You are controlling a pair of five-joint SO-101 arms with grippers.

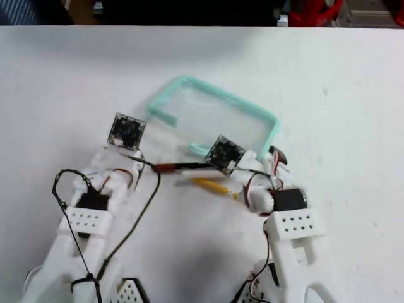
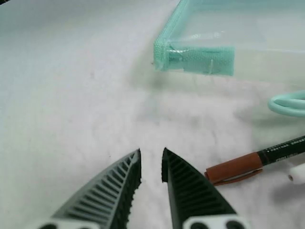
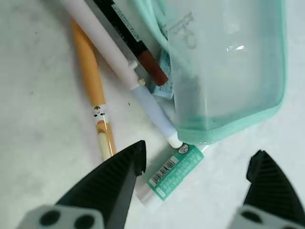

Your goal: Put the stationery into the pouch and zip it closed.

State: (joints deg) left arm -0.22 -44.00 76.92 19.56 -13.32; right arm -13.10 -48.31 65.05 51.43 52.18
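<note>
Looking down from above, where's the pouch (image 1: 183,81)?
Lying flat, with the orange pen (image 1: 211,185) just beside it.
Left wrist?
The left gripper (image 2: 151,157) is near the pouch's corner, fingers barely parted and empty.
Right wrist?
The right gripper (image 3: 200,149) has its fingers wide apart over the green-labelled stick (image 3: 174,171), which touches the pouch. Closing there might pinch the pouch fabric too and drag it.

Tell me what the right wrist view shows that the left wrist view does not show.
Right wrist view, not left: the orange pen, the green-labelled tube and the right gripper, open above them. Left wrist view, not right: the left gripper, slightly open over bare table. Both: the clear mint-edged pouch and the black pen with a brown cap. A white tip at the left view's edge may be the white pen.
</note>
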